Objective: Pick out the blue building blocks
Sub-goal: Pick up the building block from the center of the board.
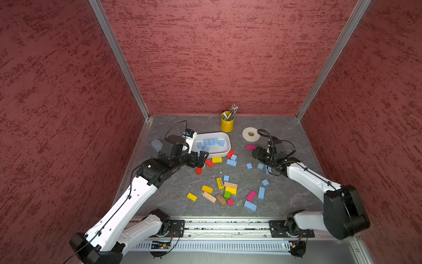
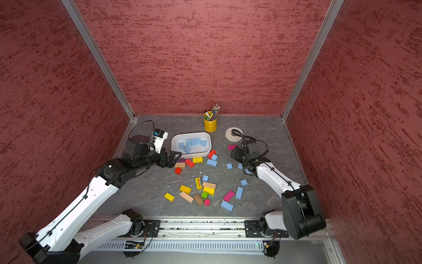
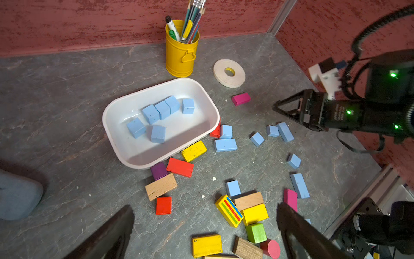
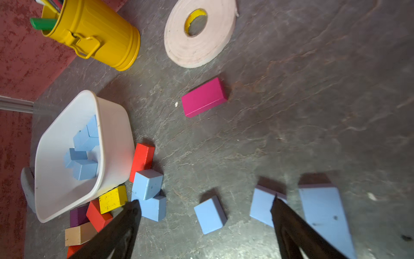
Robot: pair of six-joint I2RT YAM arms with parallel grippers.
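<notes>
A white tray (image 1: 229, 142) holds several blue building blocks (image 1: 211, 141), also seen in the left wrist view (image 3: 162, 109). More blue blocks lie loose on the table: one flat by the tray (image 1: 231, 162), small ones (image 1: 249, 166) (image 1: 226, 178), a long one (image 1: 261, 192). My left gripper (image 1: 203, 157) hangs open at the tray's near left corner, with nothing between its fingers (image 3: 205, 207). My right gripper (image 1: 255, 154) is open over the right-hand blue blocks. In the right wrist view (image 4: 205, 200), a small blue block (image 4: 210, 215) lies on the table between its spread fingers, untouched.
A yellow can of pencils (image 1: 227, 123) and a tape roll (image 1: 250, 134) stand at the back. A magenta block (image 1: 250, 147) lies beside my right gripper. Red, yellow, green and wooden blocks (image 1: 228, 190) are scattered mid-table. A grey-blue lump (image 1: 156, 144) sits by the left wall.
</notes>
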